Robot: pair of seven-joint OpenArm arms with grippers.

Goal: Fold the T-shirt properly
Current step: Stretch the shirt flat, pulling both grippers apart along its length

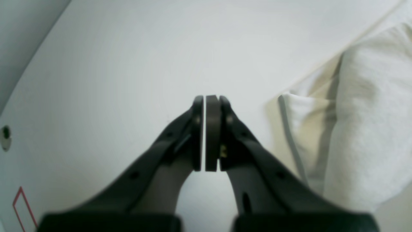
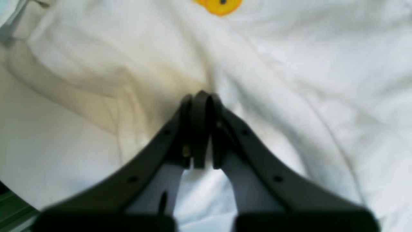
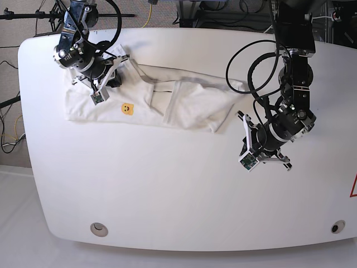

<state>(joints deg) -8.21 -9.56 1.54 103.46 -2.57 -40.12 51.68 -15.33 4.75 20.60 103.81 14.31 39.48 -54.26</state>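
The white table (image 3: 167,195) fills most of the base view, its rounded edge running along the bottom of the frame, with two small round holes near the lower corners (one at lower left (image 3: 99,228), one at lower right (image 3: 335,227)).

The T-shirt (image 3: 184,103) lies across the upper part of the table in the base view, stretched from the upper left toward the centre right. It is white side up, rumpled and partly doubled over, with a sleeve end reaching toward the upper right. A small yellow smiley (image 3: 128,108) shows on the cloth left of centre; the same mark sits at the top edge of the right wrist view (image 2: 220,4).

The left gripper (image 1: 206,133) is at centre right of the base view, over bare table just below and right of the shirt's folded edge. Its jaws are closed together, with only a thin sliver of light between the pads, and it holds nothing. In its wrist view the shirt's cloth (image 1: 354,112) lies along the right side of the frame, apart from the fingertips.

The right gripper (image 2: 201,129) is in the upper left of the base view, over the shirt's left end. Its jaws are closed too, tips down against wrinkled white cloth; whether any fabric is pinched between them I cannot tell.
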